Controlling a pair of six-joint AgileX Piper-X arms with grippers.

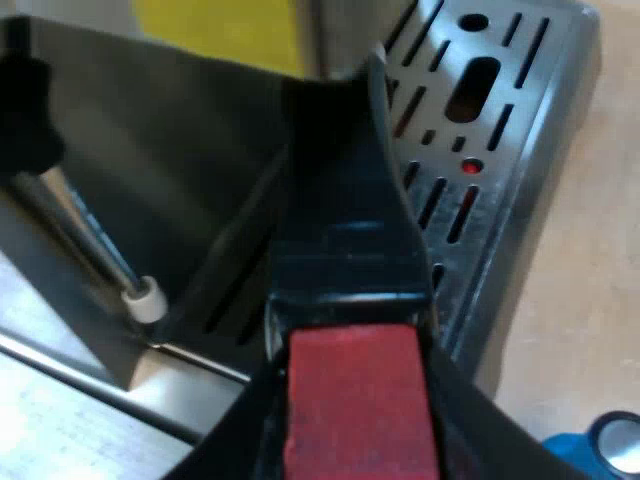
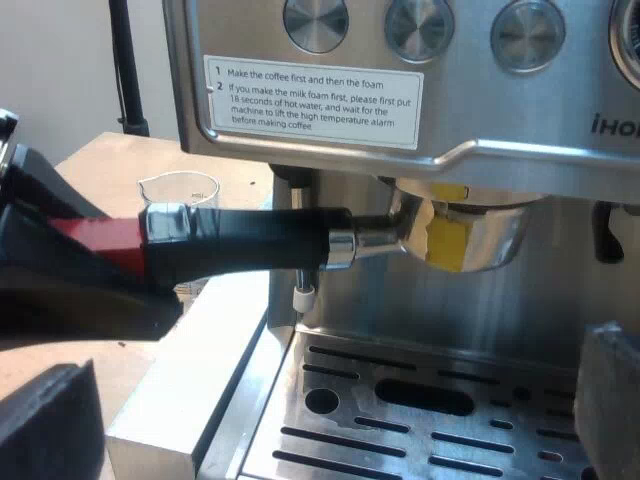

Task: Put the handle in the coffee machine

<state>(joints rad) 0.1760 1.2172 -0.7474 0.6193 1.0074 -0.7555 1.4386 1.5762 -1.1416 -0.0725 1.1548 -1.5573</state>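
Sitting up under the espresso machine's [image 2: 520,110] brew head, the metal holder [image 2: 480,235] has its dark handle [image 2: 250,243] running level toward nine o'clock as the right wrist view faces the machine's front. The left tool [image 1: 350,350] is clamped tight on the handle's red end [image 1: 355,410], one finger on each side. The right tool [image 2: 340,350] hangs in front of the drip tray [image 2: 420,400], at six o'clock from the holder, fingers spread wide and holding nothing. A measuring glass [image 2: 180,195] stands just behind the handle. A blue tamper [image 1: 600,445] lies on the worktop [image 1: 580,300] near the tray.
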